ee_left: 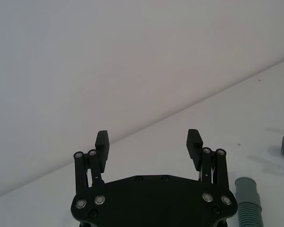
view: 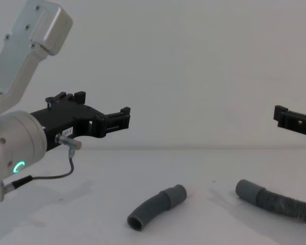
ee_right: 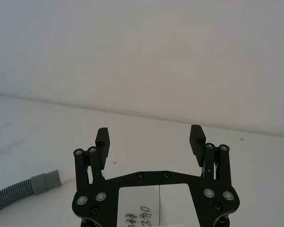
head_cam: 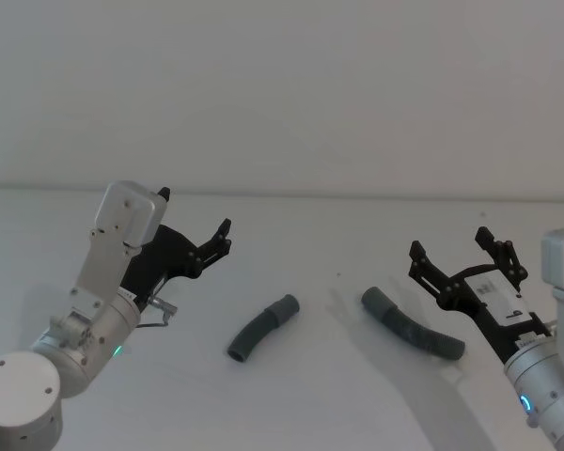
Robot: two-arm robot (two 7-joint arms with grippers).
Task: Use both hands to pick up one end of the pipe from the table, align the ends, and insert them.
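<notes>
White matt table [head_cam: 310, 413] spans the lower half of the head view, with a plain pale wall behind. The short curved elbow [head_cam: 263, 329] lies flat at lower centre, its wider collar [head_cam: 285, 307] pointing to the upper right. The corrugated hose [head_cam: 414, 331] lies just right of centre, its smooth cuff [head_cam: 375, 301] at the upper-left end and its body running to the lower right. Collar and cuff are near each other but apart, bare table between them. Left gripper [head_cam: 195, 211] is at centre left, clear above the table in the chest view, jaws spread wide and holding nothing. Right gripper [head_cam: 449, 242] is at the right of the frame, just above the hose's lower-right stretch, jaws likewise wide and holding nothing. Neither gripper touches either piece.
</notes>
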